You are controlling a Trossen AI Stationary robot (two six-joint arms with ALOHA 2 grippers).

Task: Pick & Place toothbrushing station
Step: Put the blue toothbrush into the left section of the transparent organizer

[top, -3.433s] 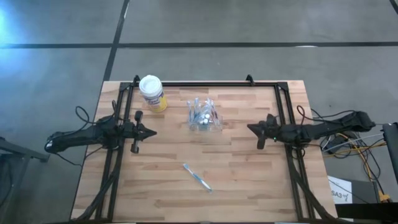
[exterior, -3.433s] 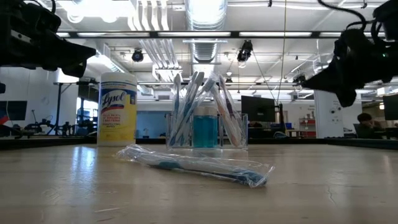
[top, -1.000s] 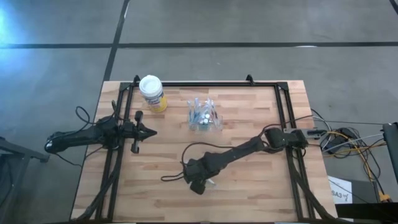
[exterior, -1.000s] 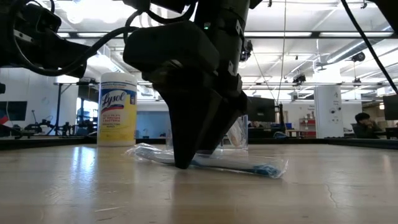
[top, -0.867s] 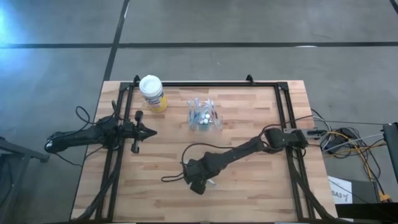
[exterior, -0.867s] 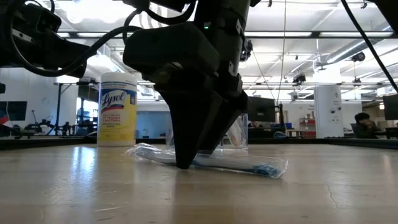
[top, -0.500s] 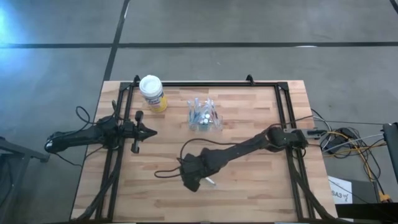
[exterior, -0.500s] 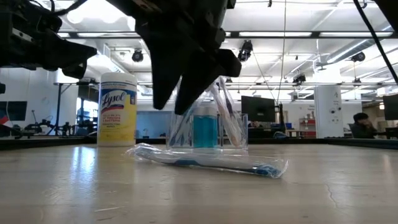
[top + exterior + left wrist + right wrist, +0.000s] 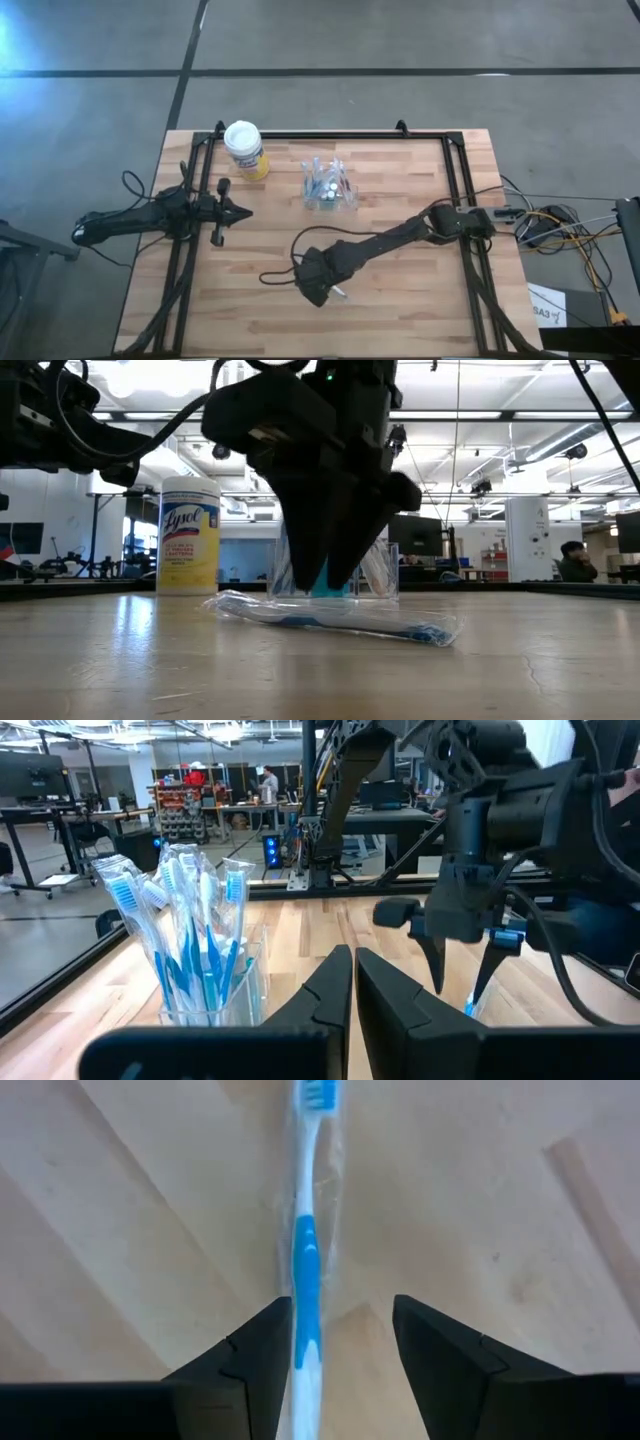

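Straddling crinkly clear-wrapped slim blue toothbrush (image 9: 305, 1270), dark right hand (image 9: 335, 1342), seemingly apart

From overhead, the right arm (image 9: 380, 243) hides nearly all of the wrapped toothbrush (image 9: 341, 293) from us; its handle end runs past the right wrist frame's edge.

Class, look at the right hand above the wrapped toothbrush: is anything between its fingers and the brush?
Nothing visible. The right hand hangs open over the wrapped toothbrush, its handle showing in the gap between the fingers, on bare table.
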